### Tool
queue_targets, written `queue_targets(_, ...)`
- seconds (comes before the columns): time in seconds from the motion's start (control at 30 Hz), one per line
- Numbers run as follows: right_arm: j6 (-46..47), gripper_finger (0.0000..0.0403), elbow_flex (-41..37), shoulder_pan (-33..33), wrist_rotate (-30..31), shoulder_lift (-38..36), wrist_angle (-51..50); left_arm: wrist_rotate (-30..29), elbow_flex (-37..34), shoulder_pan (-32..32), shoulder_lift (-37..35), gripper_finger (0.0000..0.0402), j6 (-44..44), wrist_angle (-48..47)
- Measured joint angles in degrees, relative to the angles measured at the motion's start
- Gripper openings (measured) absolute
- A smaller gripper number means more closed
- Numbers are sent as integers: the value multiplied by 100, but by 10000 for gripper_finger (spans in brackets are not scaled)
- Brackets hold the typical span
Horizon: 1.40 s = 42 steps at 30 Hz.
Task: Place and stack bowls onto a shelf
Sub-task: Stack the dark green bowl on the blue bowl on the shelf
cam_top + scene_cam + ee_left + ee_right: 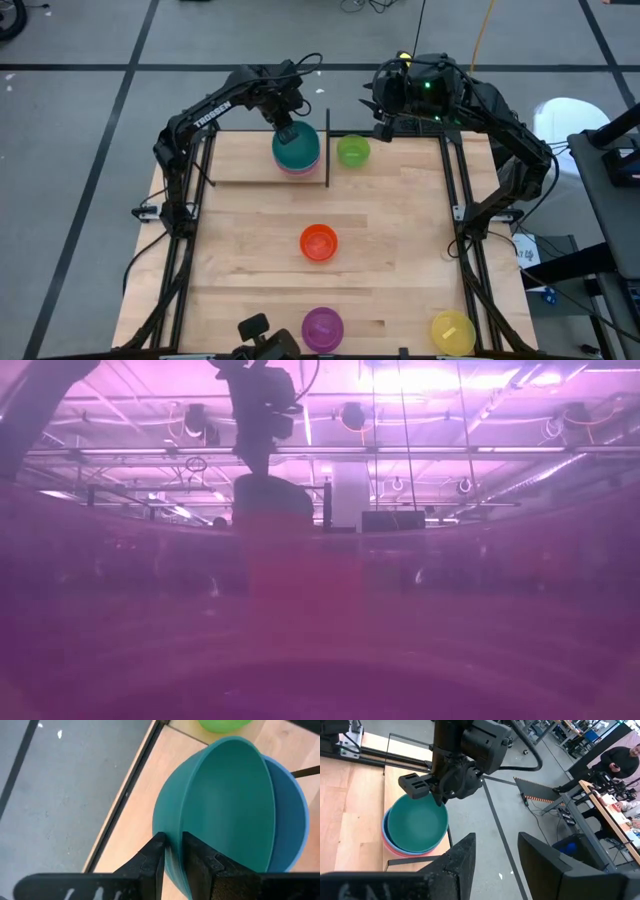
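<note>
**Teal bowl goes onto the shelf stack**

The left hand (172, 855) pinches the rim of the teal bowl (296, 146), one finger inside the wall and one outside, a hold that keeps the bowl mouth-up as it sits tilted in the blue bowl (290, 815). Blue rests in turn in the pink bowl (402, 849), so the three nest as one pile on the shelf (245, 160) at the tabletop's 11 o'clock edge. The tilt suggests the teal bowl is not fully seated, which would explain why the grip is not yet let go.

The right hand (496, 851) hangs with fingers apart and empty off the far edge near 1 o'clock, clear of the stack and of the lime bowl (353, 151), which stands just outside the shelf's black end rod.

The rest wait on the tabletop (400, 250): the orange bowl (319, 242) near the centre, the purple bowl (323, 328) at 6 o'clock, the yellow bowl (452, 332) toward 5 o'clock. No red bowl is visible.
</note>
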Motion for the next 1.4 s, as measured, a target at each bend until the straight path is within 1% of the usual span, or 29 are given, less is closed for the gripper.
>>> queue_targets(0.27,-22,141,0,0,1,0,10,-194,0,23,-11,67,161,85)
queue_targets(0.4,-24,141,0,0,0,0,11,-98,0,22,-11,67,42,25)
queue_targets(0.63,-24,141,0,0,1,0,13,-101,0,22,-22,67,45,83)
queue_targets(0.87,-26,141,0,0,0,0,15,-130,0,24,-301,67,45,88)
queue_targets(1.03,-26,141,0,0,0,0,15,-144,3,22,-522,67,39,266)
queue_targets(1.4,-26,141,0,0,0,0,15,-144,0,11,-503,67,84,757)
